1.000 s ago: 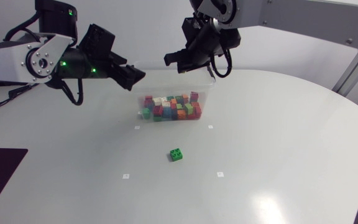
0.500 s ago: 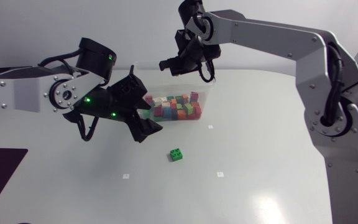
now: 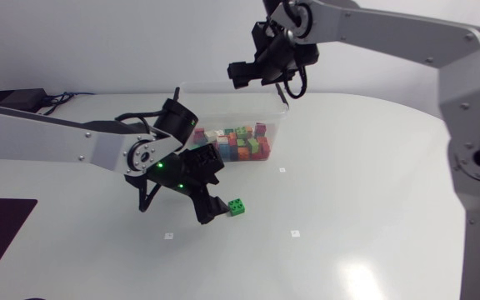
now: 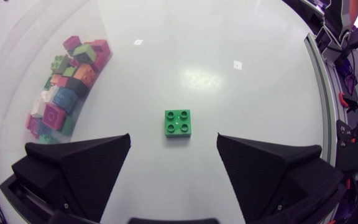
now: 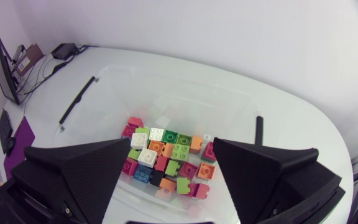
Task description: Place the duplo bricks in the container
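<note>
Leftmost, the left gripper (image 3: 212, 208) is held low over the white surface (image 3: 373, 192), its fingers (image 4: 86, 165) spread wide. The green duplo brick (image 4: 178, 122) is seen lying on the surface just ahead of the gap between them, touched by neither. Further right, mixed-colour bricks (image 3: 233, 143) are held in the clear container (image 3: 275, 125). The right gripper (image 3: 252, 73) is held above it, fingers likewise spread.

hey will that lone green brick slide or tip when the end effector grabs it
The green brick looks rigid and squat, so it probably won't flex or tip. Small and likely light, it may skid on the glossy table if the open left end effector touches one side first.
</note>
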`<move>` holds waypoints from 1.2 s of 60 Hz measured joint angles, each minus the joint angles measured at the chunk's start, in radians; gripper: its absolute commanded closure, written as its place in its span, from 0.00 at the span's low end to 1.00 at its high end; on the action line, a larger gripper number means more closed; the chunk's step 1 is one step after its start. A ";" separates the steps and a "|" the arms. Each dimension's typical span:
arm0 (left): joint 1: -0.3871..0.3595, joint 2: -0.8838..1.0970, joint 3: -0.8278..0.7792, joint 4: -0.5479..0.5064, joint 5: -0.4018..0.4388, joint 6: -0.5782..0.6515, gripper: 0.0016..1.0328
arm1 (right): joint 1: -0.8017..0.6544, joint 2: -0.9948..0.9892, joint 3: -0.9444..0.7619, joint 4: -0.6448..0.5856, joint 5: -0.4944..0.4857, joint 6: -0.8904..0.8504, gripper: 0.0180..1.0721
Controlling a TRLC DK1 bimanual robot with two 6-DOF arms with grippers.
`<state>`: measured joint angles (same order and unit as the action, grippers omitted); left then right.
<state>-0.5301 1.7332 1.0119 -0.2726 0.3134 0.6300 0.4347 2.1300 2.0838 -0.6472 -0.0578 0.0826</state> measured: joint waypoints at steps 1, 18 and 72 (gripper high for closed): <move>-0.003 0.011 0.004 0.000 -0.003 0.000 0.07 | -0.003 -0.018 -0.016 0.006 -0.002 0.000 0.05; -0.040 0.158 0.112 -0.002 -0.052 -0.001 0.12 | -0.064 -0.341 -0.318 0.101 -0.055 0.000 0.05; -0.119 0.349 0.364 -0.285 -0.158 -0.001 0.61 | -0.195 -0.692 -0.737 0.150 -0.156 -0.009 0.05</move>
<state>-0.6487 2.0823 1.3762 -0.5579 0.1555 0.6289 0.2401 1.4380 1.3468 -0.4969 -0.2134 0.0734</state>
